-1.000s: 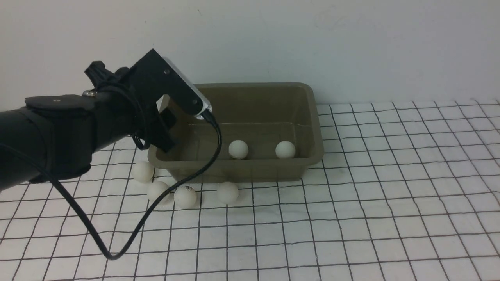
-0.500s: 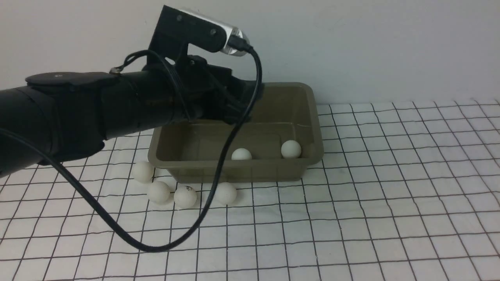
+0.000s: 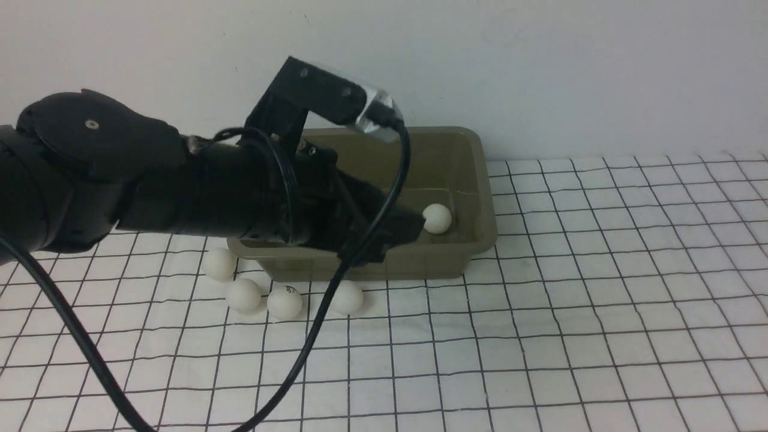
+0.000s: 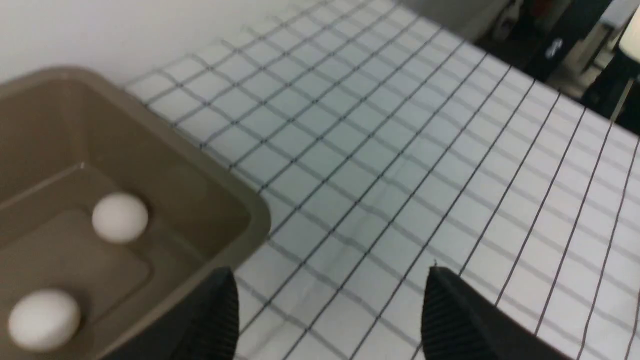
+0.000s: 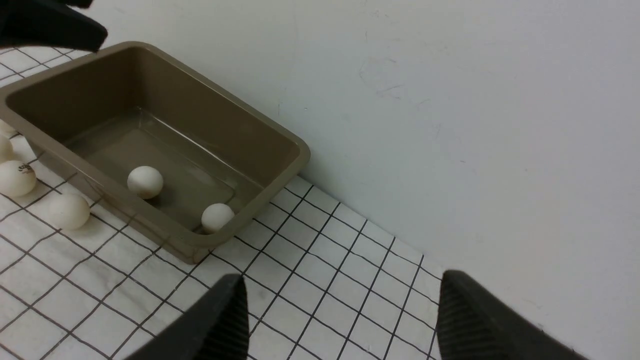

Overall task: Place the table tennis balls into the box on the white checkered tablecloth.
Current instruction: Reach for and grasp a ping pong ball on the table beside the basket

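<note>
The olive-grey box (image 3: pixel 483 180) stands on the white checkered tablecloth (image 3: pixel 600 300) by the wall. Two table tennis balls lie inside it (image 5: pixel 145 182) (image 5: pixel 217 217); the front view shows only one (image 3: pixel 437 218), the arm hiding the other. Several more balls lie on the cloth along the box's near left side (image 3: pixel 219 264) (image 3: pixel 243 294) (image 3: pixel 284 302) (image 3: pixel 349 297). My left gripper (image 3: pixel 390 237) (image 4: pixel 331 272) reaches across the box's near rim, open and empty. My right gripper (image 5: pixel 341 276) hangs open and empty to the box's right, outside the front view.
The left arm's black cable (image 3: pixel 312 336) loops down in front of the balls on the cloth. A white wall (image 3: pixel 540 72) rises right behind the box. Dark equipment (image 4: pixel 560 45) stands beyond the cloth's far edge in the left wrist view.
My left arm rose from the box's left end, then swung right and dropped across its near rim. The two balls in the box rolled; one is now hidden.
</note>
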`<move>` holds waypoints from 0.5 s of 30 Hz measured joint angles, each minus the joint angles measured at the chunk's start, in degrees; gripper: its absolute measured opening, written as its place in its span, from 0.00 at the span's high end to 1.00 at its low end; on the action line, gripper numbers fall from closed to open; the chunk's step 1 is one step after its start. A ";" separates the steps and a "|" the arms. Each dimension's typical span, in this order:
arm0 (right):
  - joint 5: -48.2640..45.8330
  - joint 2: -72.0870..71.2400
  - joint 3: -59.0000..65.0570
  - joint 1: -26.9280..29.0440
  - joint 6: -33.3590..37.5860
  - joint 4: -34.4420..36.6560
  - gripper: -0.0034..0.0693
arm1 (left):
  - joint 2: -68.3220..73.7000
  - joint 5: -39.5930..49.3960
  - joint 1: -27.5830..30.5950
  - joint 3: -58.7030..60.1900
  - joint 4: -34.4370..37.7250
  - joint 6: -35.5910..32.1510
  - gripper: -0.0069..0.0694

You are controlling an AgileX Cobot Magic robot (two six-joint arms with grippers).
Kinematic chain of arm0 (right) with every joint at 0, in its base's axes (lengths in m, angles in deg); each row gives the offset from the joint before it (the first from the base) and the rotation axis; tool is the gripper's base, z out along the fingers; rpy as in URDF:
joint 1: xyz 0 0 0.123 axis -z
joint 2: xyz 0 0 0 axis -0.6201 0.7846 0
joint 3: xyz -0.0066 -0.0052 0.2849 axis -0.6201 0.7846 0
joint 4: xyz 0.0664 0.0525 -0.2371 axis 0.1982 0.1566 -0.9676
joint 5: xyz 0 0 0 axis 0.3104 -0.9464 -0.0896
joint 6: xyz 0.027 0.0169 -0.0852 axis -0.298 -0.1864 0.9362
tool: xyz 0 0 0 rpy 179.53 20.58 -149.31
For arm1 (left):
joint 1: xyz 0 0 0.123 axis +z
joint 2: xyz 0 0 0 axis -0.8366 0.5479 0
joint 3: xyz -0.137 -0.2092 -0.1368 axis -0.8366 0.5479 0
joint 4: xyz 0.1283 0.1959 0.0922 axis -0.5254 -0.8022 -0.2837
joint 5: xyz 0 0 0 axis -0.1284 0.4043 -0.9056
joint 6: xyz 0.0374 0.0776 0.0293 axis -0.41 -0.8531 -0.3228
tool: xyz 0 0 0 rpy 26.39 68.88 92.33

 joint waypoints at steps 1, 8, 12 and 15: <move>0.22 0.00 0.00 0.00 0.00 0.00 0.32 | 0.00 0.12 0.00 0.00 -2.87 2.30 0.32; 0.49 0.00 0.00 0.00 0.00 -0.18 0.32 | 0.00 -2.88 0.00 0.00 -28.67 23.03 0.32; 0.49 0.00 0.00 0.00 0.00 -0.18 0.32 | 0.00 -4.43 0.00 0.00 -32.54 27.53 0.32; 0.49 0.00 0.00 0.00 0.00 -0.18 0.32 | 0.00 -4.49 0.00 0.00 -33.79 28.75 0.32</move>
